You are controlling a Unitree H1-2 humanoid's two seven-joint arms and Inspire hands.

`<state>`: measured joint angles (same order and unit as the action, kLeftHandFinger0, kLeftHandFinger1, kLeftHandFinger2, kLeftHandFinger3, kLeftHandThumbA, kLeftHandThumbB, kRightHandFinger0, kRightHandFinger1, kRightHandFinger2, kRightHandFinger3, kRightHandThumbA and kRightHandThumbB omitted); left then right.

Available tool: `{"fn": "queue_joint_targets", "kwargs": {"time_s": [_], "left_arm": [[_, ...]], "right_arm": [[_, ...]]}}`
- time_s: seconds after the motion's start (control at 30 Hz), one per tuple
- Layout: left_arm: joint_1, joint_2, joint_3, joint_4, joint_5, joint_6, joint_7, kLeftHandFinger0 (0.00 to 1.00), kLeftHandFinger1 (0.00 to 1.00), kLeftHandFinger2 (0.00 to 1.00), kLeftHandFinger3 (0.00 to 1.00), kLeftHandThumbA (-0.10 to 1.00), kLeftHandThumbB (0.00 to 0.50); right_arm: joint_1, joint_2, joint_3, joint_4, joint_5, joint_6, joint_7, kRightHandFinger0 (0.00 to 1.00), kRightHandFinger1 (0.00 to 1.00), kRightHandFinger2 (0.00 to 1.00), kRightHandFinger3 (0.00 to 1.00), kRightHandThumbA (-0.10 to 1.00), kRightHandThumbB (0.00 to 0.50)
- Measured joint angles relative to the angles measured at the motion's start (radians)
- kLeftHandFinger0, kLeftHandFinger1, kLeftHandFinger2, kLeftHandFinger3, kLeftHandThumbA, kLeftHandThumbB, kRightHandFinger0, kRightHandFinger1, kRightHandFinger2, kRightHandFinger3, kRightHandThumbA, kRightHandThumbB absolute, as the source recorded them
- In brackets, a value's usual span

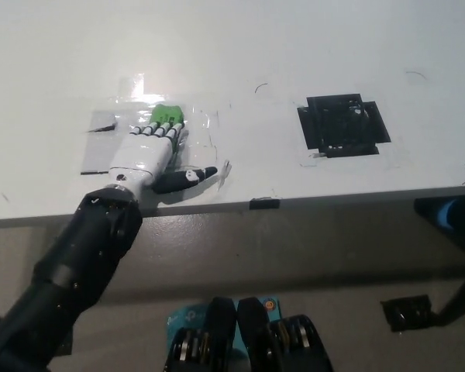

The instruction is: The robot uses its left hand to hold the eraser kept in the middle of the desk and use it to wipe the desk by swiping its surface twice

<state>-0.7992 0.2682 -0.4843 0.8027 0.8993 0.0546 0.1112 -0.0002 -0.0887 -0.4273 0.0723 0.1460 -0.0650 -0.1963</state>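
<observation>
The white left robot hand lies palm-down on the table, at about ten o'clock from the picture's middle, with its fingers reaching toward twelve o'clock and curled over the near edge of the green eraser. The eraser sits flat on the tabletop at the hand's fingertips, its far half showing beyond them, so the hold reads as a press from above, which suits dragging the block across the surface to wipe. The black-tipped thumb sticks out toward three o'clock, resting on the table and seemingly not touching the eraser, though the view is too coarse to be sure. Under and around the hand lies a patch of clear tape or film, glossy against the white, probably marking the eraser's home spot. A black taped square sits well apart at three o'clock. The right robot hand is out of view.
</observation>
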Motion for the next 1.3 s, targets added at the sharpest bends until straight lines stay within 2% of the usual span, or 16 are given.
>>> {"fn": "queue_joint_targets", "kwargs": {"time_s": [0.03,0.07,0.13,0.23,0.27,0.47,0.57,0.73,0.8,0.83,1.03,1.1,1.13,1.2,1.3], "left_arm": [[-0.003,-0.006,0.003,0.012,-0.006,-0.002,0.009,1.0,1.0,1.0,1.0,1.0,0.495],[-0.004,-0.011,0.005,0.018,-0.011,-0.002,0.014,1.0,1.0,1.0,1.0,1.0,0.479],[-0.005,-0.014,0.006,0.026,-0.018,-0.002,0.023,1.0,1.0,1.0,1.0,1.0,0.479],[-0.009,-0.014,-0.003,0.037,-0.021,0.002,0.028,1.0,1.0,1.0,1.0,1.0,0.5],[-0.011,-0.012,-0.015,0.039,-0.017,0.008,0.027,1.0,1.0,1.0,1.0,1.0,0.5],[-0.038,-0.002,-0.091,0.071,0.018,0.051,0.021,1.0,1.0,1.0,1.0,1.0,0.5],[-0.051,-0.001,-0.12,0.083,0.031,0.076,0.015,1.0,1.0,1.0,1.0,1.0,0.5],[-0.061,0.004,-0.171,0.084,0.059,0.111,0.005,1.0,1.0,1.0,1.0,1.0,0.5],[-0.068,0.005,-0.189,0.084,0.07,0.12,-0.003,1.0,1.0,1.0,1.0,1.0,0.5],[-0.073,0.005,-0.199,0.086,0.073,0.124,-0.007,1.0,1.0,1.0,1.0,1.0,0.5],[-0.086,0.0,-0.217,0.096,0.078,0.142,-0.026,1.0,1.0,1.0,1.0,1.0,0.5],[-0.086,-0.014,-0.214,0.1,0.075,0.149,-0.03,1.0,1.0,1.0,1.0,1.0,0.5],[-0.086,-0.019,-0.21,0.102,0.072,0.154,-0.03,1.0,1.0,1.0,1.0,1.0,0.5],[-0.087,-0.029,-0.2,0.108,0.067,0.159,-0.03,1.0,1.0,1.0,1.0,1.0,0.5],[-0.088,-0.054,-0.172,0.12,0.055,0.166,-0.03,1.0,1.0,1.0,1.0,1.0,0.5]], "right_arm": [[-0.002,0.0,0.0,0.001,-0.001,-0.001,-0.003,1.0,1.0,1.0,1.0,1.0,0.284],[-0.006,0.0,0.0,0.002,-0.002,-0.002,-0.005,1.0,1.0,1.0,1.0,1.0,0.306],[-0.012,0.0,-0.001,0.002,-0.002,-0.005,-0.008,1.0,1.0,1.0,1.0,1.0,0.308],[-0.018,0.0,-0.005,0.002,-0.002,-0.009,-0.016,1.0,1.0,1.0,1.0,1.0,0.317],[-0.019,0.0,-0.006,0.002,-0.002,-0.01,-0.019,1.0,1.0,1.0,1.0,1.0,0.296],[-0.019,0.0,-0.009,0.001,-0.002,-0.014,-0.029,1.0,1.0,1.0,1.0,1.0,0.265],[-0.019,0.0,-0.009,0.001,-0.001,-0.018,-0.034,1.0,1.0,1.0,1.0,1.0,0.273],[-0.019,0.0,-0.009,-0.005,-0.001,-0.018,-0.04,1.0,1.0,1.0,1.0,1.0,0.251],[-0.019,0.0,-0.009,-0.007,-0.002,-0.018,-0.041,1.0,1.0,1.0,1.0,1.0,0.293],[-0.019,0.0,-0.009,-0.007,-0.002,-0.018,-0.041,1.0,1.0,1.0,1.0,1.0,0.295],[-0.023,-0.001,-0.003,-0.015,-0.009,-0.019,-0.042,1.0,1.0,1.0,1.0,1.0,0.229],[-0.024,-0.001,0.002,-0.023,-0.01,-0.019,-0.042,1.0,1.0,1.0,1.0,1.0,0.241],[-0.025,-0.001,0.005,-0.028,-0.011,-0.019,-0.041,1.0,1.0,1.0,1.0,1.0,0.277],[-0.029,-0.001,0.01,-0.034,-0.011,-0.019,-0.041,1.0,1.0,1.0,1.0,1.0,0.291],[-0.04,-0.001,0.019,-0.039,-0.011,-0.018,-0.041,1.0,1.0,1.0,1.0,1.0,0.281]]}}
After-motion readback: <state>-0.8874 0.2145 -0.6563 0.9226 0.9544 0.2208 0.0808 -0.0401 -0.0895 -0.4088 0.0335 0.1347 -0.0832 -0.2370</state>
